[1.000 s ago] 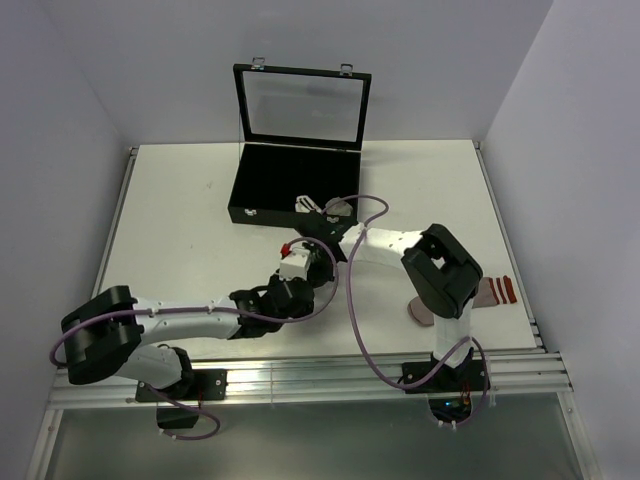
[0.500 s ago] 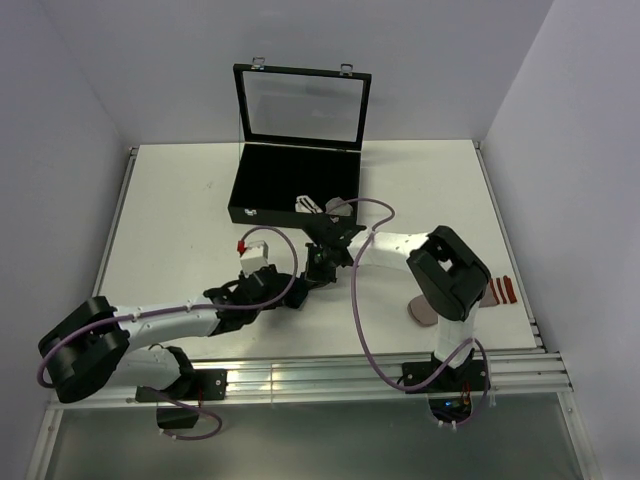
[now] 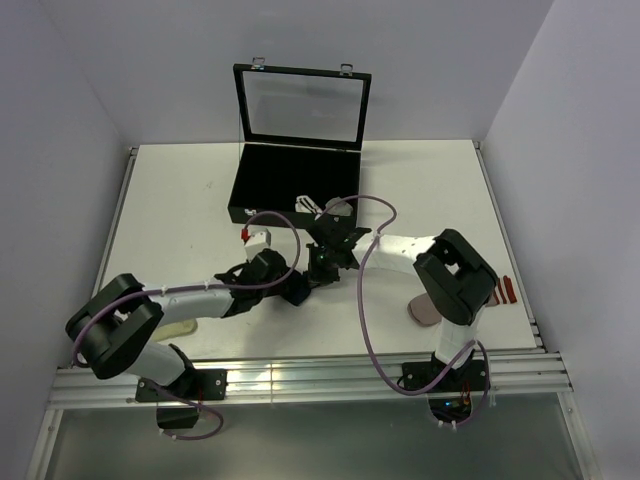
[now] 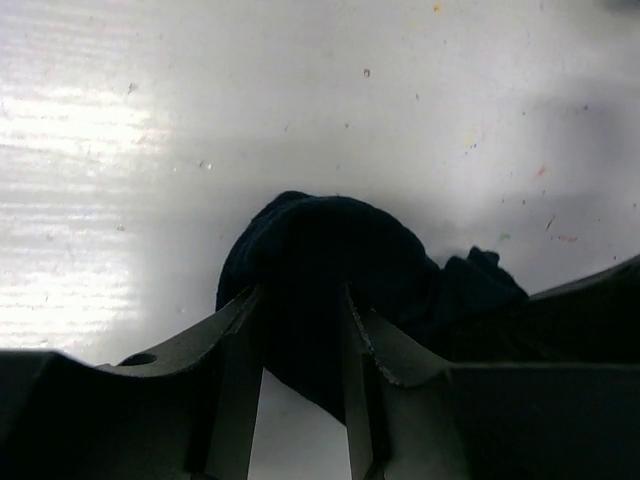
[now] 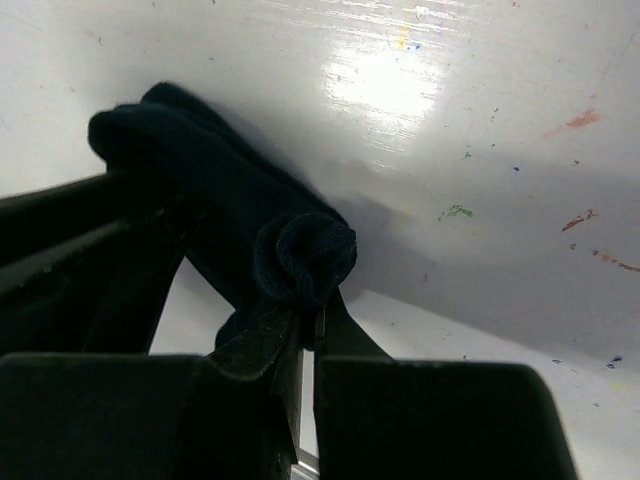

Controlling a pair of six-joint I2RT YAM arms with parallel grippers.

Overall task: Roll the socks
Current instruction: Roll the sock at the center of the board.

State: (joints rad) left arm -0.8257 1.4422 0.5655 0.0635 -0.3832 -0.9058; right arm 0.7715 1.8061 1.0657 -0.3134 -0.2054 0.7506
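A plain navy sock (image 4: 330, 250) lies bunched on the white table (image 3: 180, 210) between my two grippers; it also shows in the top view (image 3: 308, 280). My left gripper (image 4: 300, 315) is part open over one part of it, fingers on both sides of the fabric. My right gripper (image 5: 308, 325) is shut on the sock's other end (image 5: 305, 260), which is curled into a small roll at the fingertips. In the top view the left gripper (image 3: 296, 287) and right gripper (image 3: 320, 266) meet just in front of the case. A grey sock with red stripes (image 3: 497, 291) lies at the right edge.
An open black case (image 3: 262, 195) with its lid up stands at the back centre; a white bundle (image 3: 306, 204) and a grey one (image 3: 340, 208) sit at its front right. A pale flat item (image 3: 183, 328) lies under the left arm. Purple cables loop over both arms.
My left gripper drew back to the left, then came right again onto the navy sock. The right gripper shifted slightly toward me and stays on the sock.
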